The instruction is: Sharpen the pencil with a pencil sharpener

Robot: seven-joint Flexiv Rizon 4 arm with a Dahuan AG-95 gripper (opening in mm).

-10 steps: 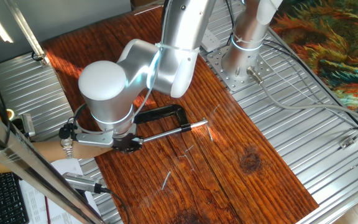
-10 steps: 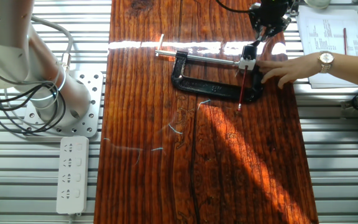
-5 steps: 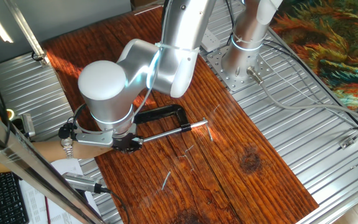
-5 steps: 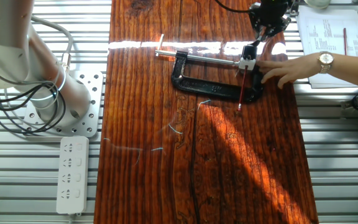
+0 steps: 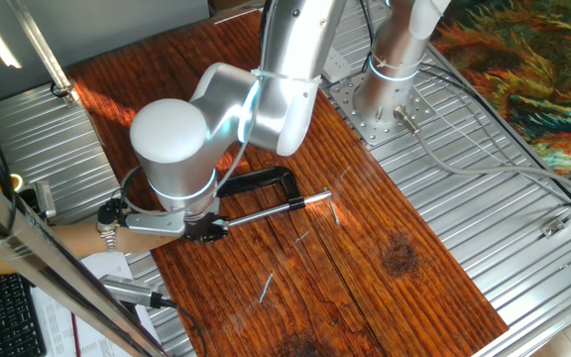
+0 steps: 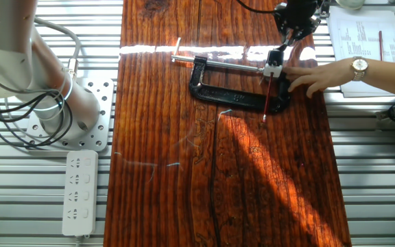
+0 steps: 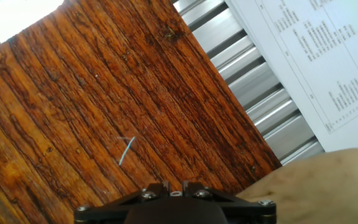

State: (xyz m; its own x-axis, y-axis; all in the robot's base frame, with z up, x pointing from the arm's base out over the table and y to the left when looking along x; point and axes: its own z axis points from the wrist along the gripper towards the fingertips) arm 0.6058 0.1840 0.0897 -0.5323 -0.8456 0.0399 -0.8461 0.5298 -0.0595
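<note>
Red pencil (image 6: 268, 96) lay across the lower bar of the black C-clamp (image 6: 233, 98), its upper end at the pencil sharpener (image 6: 273, 66), its lower tip pointing down onto the wooden tabletop (image 6: 225, 178). Sharpener was a small dark block with a whitish patch, sitting at the right end of the clamp's silver screw rod (image 6: 214, 64). Gripper (image 6: 288, 38) hung just above the sharpener, fingers pointing down toward it; whether the fingers were closed on anything could not be told from either fixed view. Hand view showed the dark gripper's nearly closed fingers at the bottom edge, wood grain, metal, paper and a person's hand beyond. A person's hand (image 6: 314, 77) with a wristwatch (image 6: 358, 67) rested on the clamp's right end, just beside the pencil. In the one fixed view the arm's big white joint (image 5: 171, 144) covered part of the clamp (image 5: 266, 181); pencil and sharpener were hidden there. Printed paper sheet (image 7: 309, 56) lay on the metal surface right of the wood. White power strip (image 6: 79, 192) lay on the metal left of the wood, near the arm base (image 6: 60, 116).
</note>
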